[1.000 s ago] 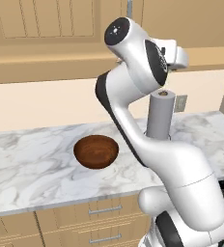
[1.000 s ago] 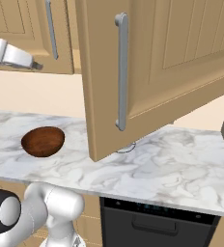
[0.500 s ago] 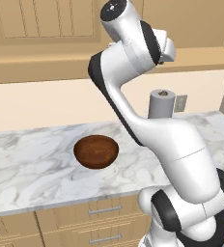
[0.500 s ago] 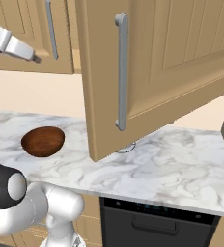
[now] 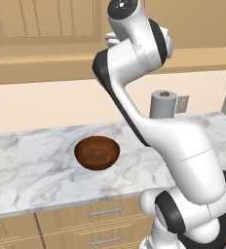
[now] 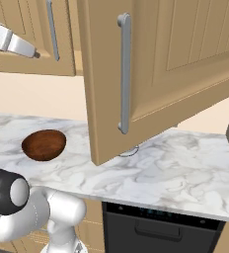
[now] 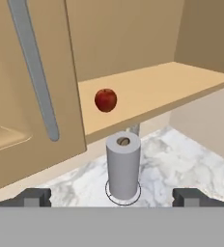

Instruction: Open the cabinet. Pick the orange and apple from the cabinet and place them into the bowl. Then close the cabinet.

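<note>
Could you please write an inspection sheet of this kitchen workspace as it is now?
Surface: marble counter, bowl and paper towel roll standing on it.
Job's things: cabinet door swung open; apple on its shelf; bowl holds nothing; orange nothing seen.
Clutter: grey paper towel roll, upright below the shelf.
Grippers: gripper open, holding nothing, facing the shelf.
Cables: nothing seen.
Surroundings: drawers under the counter; dark appliance.

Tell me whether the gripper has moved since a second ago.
Yes. In the right base view the gripper has come up, with the bowl fixed below.
</note>
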